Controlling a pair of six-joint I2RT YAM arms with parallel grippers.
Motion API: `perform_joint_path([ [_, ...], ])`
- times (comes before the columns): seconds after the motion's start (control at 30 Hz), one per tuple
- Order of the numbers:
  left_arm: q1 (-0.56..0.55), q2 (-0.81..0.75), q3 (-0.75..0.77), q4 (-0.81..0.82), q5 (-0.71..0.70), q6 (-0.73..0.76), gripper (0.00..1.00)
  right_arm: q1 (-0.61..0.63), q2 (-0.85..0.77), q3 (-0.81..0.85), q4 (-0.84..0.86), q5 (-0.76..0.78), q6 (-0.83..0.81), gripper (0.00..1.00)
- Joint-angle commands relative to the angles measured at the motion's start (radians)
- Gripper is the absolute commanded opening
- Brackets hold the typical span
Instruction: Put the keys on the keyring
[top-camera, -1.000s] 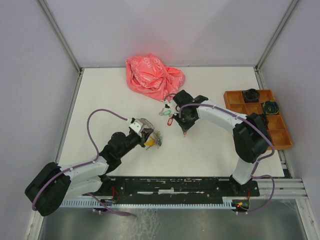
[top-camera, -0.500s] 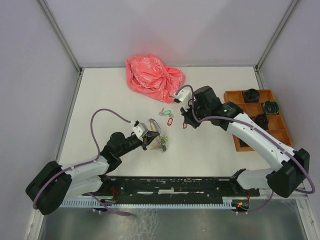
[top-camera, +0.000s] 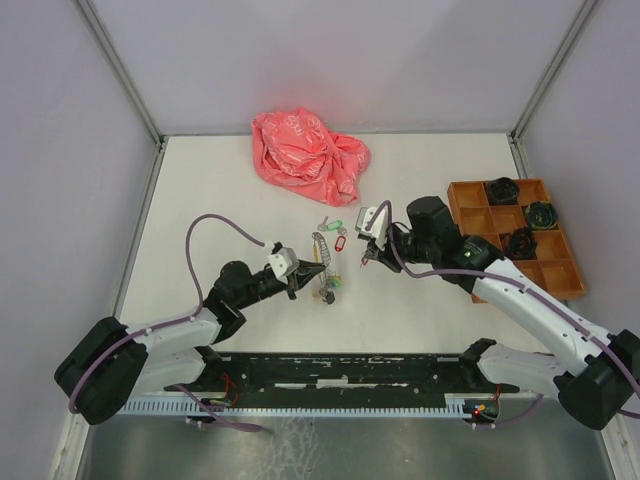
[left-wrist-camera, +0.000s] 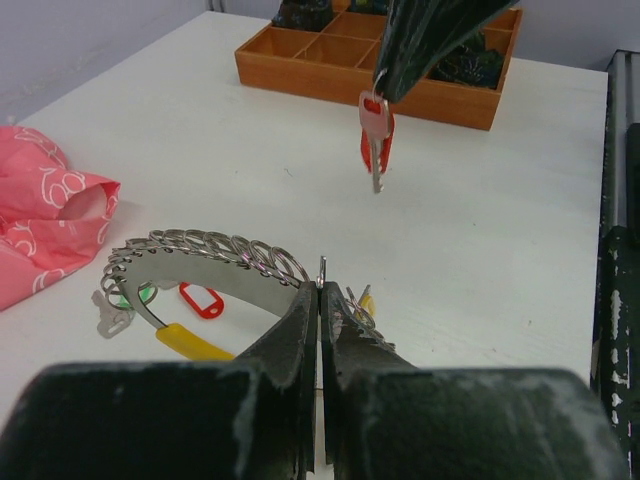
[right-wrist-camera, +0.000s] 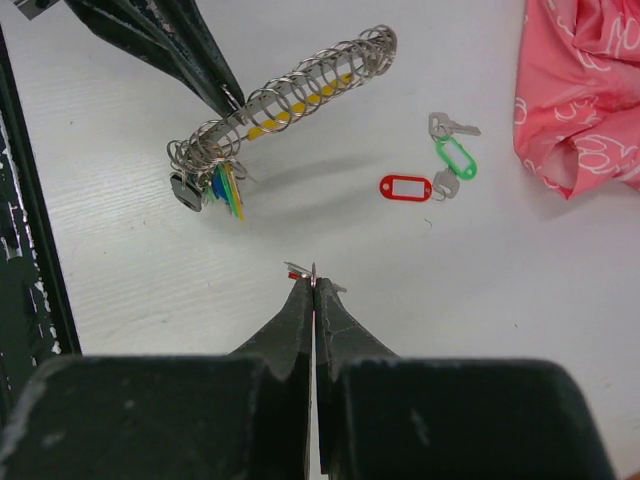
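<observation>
Both clamped: left hand (left-wrist-camera: 320, 292) on keyring (left-wrist-camera: 212, 246), right hand (right-wrist-camera: 313, 286) on red-tagged key (left-wrist-camera: 375, 140), white table (top-camera: 430, 300) between.

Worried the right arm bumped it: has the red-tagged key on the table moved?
No. The red-tagged key still lies right below the green-tagged key, no nearer the pink bag.

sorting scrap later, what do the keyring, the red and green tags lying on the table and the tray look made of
Keyring: thin shiny silver wire, likely steel, by its glint. Red tag and green tag: glossy coloured plastic, probably, with pale label windows. Tray: matte orange-brown, looks like wood; grain not discernible.
</observation>
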Motion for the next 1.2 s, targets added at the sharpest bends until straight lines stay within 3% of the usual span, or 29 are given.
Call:
perform_joint_path([
  [0.0,0.002,-0.025,0.002,0.17,0.025,0.02,0.03,0.005,-0.005,-0.026,0.139,-0.107,-0.068,0.01],
  [0.2,0.0,-0.06,-0.034,0.172,0.038,0.014,0.03,0.018,-0.01,-0.088,0.258,-0.183,-0.079,0.01],
  [0.5,0.0,-0.045,-0.046,0.185,0.09,0.02,0.03,0.071,0.042,-0.098,0.294,-0.211,-0.094,0.01],
  [1.17,0.0,-0.017,-0.031,0.155,0.129,0.046,0.03,0.088,0.113,-0.071,0.227,-0.274,-0.128,0.01],
])
